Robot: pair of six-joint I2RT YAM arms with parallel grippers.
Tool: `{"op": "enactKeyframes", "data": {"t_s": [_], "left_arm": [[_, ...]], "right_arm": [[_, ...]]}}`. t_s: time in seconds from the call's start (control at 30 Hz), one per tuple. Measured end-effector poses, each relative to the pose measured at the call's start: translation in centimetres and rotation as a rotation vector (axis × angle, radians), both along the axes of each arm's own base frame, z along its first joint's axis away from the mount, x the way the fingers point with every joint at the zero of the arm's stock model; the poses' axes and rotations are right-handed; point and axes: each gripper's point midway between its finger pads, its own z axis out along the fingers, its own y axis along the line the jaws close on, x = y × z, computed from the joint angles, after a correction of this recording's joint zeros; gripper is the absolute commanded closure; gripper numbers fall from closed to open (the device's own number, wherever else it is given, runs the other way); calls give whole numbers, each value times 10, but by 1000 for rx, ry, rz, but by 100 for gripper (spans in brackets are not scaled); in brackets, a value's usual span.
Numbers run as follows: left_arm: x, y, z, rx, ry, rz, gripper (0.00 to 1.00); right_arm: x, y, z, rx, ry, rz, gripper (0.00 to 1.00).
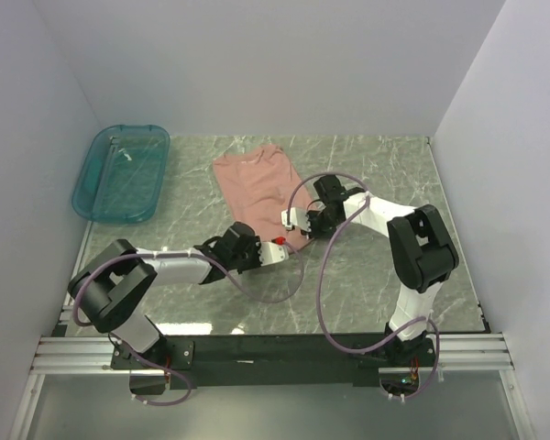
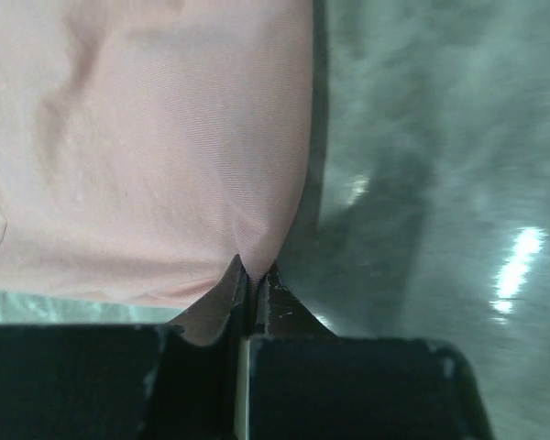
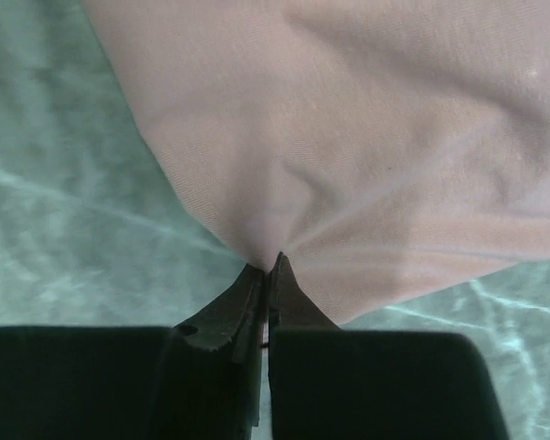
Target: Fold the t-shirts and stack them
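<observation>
two claws, each closed on cloth: the left claw (image 2: 255, 275) has its jaws pressed together on a pinch of pink fabric at a near corner of the t-shirt (image 2: 147, 137), and the right claw (image 3: 270, 266) is clamped the same way on a puckered fold of the t-shirt (image 3: 367, 137), with creases fanning out from the tips. from above, the left claw (image 1: 284, 244) and right claw (image 1: 299, 225) sit close together at the shirt's near end, the left one just nearer the arm bases. there is one t-shirt (image 1: 257, 179) in view, dusty pink. it lies flat on the desk (image 1: 385, 174) and stretches away from both claws towards the far wall. its long axis runs from the claws up and to the left, and the end farthest from the claws has a curved edge that may be the collar, though that is hard to tell. no print or sleeves can be made out, and the claws and wrists cover the shirt's near edge from above. each wrist view cuts the shirt off at the frame: ahead and left of the left claw, ahead and right of the right claw, with bare marbled desk on the other side. one teal translucent tray (image 1: 82, 183) sits well to the left of both claws by the left wall.
</observation>
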Motion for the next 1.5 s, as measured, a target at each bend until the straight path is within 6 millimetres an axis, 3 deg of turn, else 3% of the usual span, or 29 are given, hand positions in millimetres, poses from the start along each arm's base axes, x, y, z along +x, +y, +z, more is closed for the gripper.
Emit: {"op": "enactKeyframes", "data": {"t_s": [0.13,0.43,0.57,0.7,0.83,1.0,1.1,1.13,1.2,1.33,1.5], "left_arm": [[-25,-12,1,1,29,-47,99],[-113,-32,26,-72,130,-163,99],[-120,-28,40,-116,114,-165,100],[-94,-14,53,-141,67,-118,100],[-31,15,76,-174,6,10,99],[53,30,112,-218,-89,88,100],[106,33,115,-222,-114,105,99],[116,33,111,-220,-115,108,99],[139,34,101,-215,-105,116,99],[172,26,83,-216,-84,102,99],[205,10,83,-250,-116,83,99]], "right_arm": [[-29,-14,0,-8,66,5,100],[-150,-59,22,25,243,56,100],[-154,-55,37,63,241,37,100],[-119,-38,60,100,230,-17,100],[-55,-12,88,161,170,-92,100],[23,10,107,223,127,-225,100],[67,15,109,252,118,-325,100],[80,16,107,263,114,-359,100],[97,11,102,280,124,-437,100],[112,-5,99,302,129,-565,100],[127,-16,102,322,103,-676,100]]}}
